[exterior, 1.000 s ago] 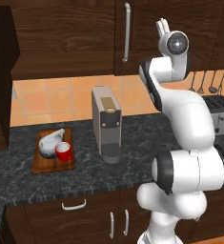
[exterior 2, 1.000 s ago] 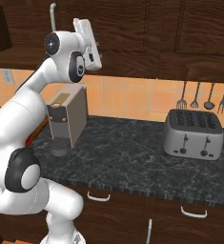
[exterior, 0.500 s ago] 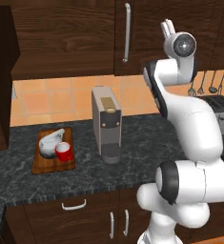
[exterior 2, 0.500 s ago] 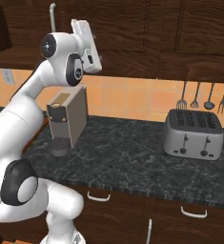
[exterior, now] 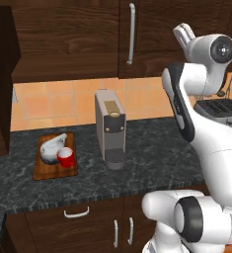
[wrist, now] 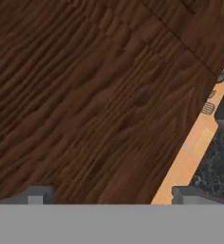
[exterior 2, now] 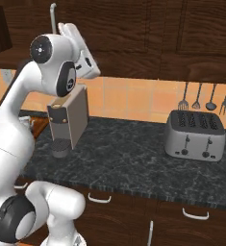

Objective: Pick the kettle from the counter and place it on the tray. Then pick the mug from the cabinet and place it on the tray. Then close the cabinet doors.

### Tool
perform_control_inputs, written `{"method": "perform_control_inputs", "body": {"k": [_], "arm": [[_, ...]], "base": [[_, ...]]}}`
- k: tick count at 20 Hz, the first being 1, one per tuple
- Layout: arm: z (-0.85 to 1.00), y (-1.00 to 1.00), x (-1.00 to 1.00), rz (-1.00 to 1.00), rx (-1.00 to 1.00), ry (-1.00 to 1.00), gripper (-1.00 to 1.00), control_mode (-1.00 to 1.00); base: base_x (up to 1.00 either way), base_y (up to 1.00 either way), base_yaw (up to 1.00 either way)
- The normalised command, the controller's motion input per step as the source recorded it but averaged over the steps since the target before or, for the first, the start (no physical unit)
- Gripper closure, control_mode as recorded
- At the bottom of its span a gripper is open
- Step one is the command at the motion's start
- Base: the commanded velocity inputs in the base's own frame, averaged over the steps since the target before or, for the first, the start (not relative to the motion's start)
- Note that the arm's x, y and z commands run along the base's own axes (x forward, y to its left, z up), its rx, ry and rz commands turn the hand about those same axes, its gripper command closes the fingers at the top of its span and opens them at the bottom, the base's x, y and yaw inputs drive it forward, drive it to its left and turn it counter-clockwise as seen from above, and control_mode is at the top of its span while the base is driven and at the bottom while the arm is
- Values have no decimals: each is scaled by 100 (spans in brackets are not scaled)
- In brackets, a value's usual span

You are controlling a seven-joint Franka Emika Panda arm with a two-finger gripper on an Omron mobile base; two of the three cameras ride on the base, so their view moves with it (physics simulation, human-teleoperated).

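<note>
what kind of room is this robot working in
A rendered home kitchen, by the look of it. A dark speckled stone counter runs under dark wood wall cabinet doors, with a coffee machine and a four-slot toaster on it, and cooking utensils hanging on the orange tiled wall.

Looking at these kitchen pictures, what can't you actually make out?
- Kettle spout: left base view, too small.
- Tray: right base view, mostly behind the arm.
- Toaster: left base view, partly behind the arm, cut by the edge.
- Gripper: hand view, just the fingertips above the bottom band.

The counter [exterior: 137,173] carries the tray [exterior: 48,170], coffee machine [exterior: 110,128] and toaster [exterior 2: 195,135].
</note>
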Motion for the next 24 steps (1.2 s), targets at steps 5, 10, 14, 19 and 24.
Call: {"method": "perform_control_inputs", "body": {"k": [5,10,14,19,24], "arm": [[0,4,-34,9,-15,18,-100,-100],[0,0,-45,3,-11,11,-100,-100],[-3,1,-49,1,-11,7,-100,-100],[-16,0,-49,5,-12,6,-100,-100],[-21,9,-48,5,-14,6,-100,-100]], "base": [[0,0,0],[0,0,0],[0,0,0],[0,0,0],[0,0,0]]}}
